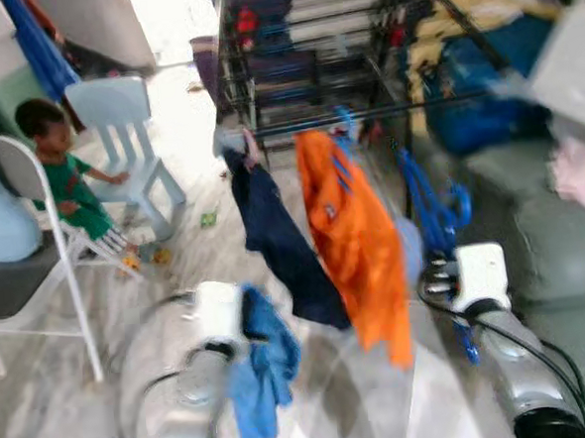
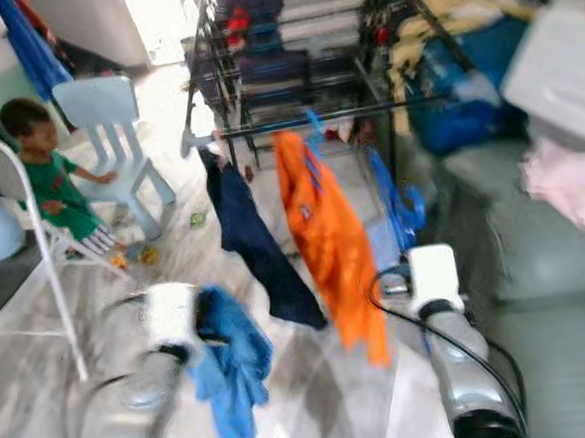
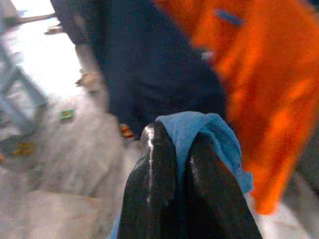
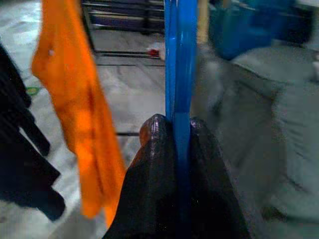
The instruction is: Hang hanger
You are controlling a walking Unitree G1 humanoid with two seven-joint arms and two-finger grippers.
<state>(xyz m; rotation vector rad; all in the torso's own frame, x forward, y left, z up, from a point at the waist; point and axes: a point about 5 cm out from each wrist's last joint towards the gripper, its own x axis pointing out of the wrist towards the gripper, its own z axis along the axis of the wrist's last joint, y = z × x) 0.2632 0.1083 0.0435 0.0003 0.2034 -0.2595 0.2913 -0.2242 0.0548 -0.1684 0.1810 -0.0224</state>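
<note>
Everything's a bit blurry here, but the biggest thing out ahead of both pincers is the dark metal drying rack [image 1: 363, 66], with a grey sofa [image 1: 562, 232] off to the right of the right pincer. Way out to the left of the left pincer there's a white folding chair [image 1: 36, 254], a pale blue plastic chair [image 1: 118, 120] and a small person in green [image 1: 67, 183] sitting on the marble floor [image 1: 46, 413].

Hanging from the rack's front rail, just ahead of the pincers and between them, is an orange shirt [image 1: 358, 235]. A navy garment [image 1: 279, 245] hangs right beside it, more in front of the left pincer.

The right pincer [image 4: 180, 132] is clamped tight on the blue hanger [image 4: 178, 59], the fingers [image 4: 154, 164] pressed against both sides of its flat plastic. The hanger rises straight up out of the pincer, just right of the orange shirt and near the rail. Can't tell whether its hook is actually on the rail.

The left pincer [image 3: 177, 142] is closed too, pinching a light blue cloth [image 1: 262, 365] that bunches over the fingertips and droops down beside the left arm, below and in front of the navy garment.
</note>
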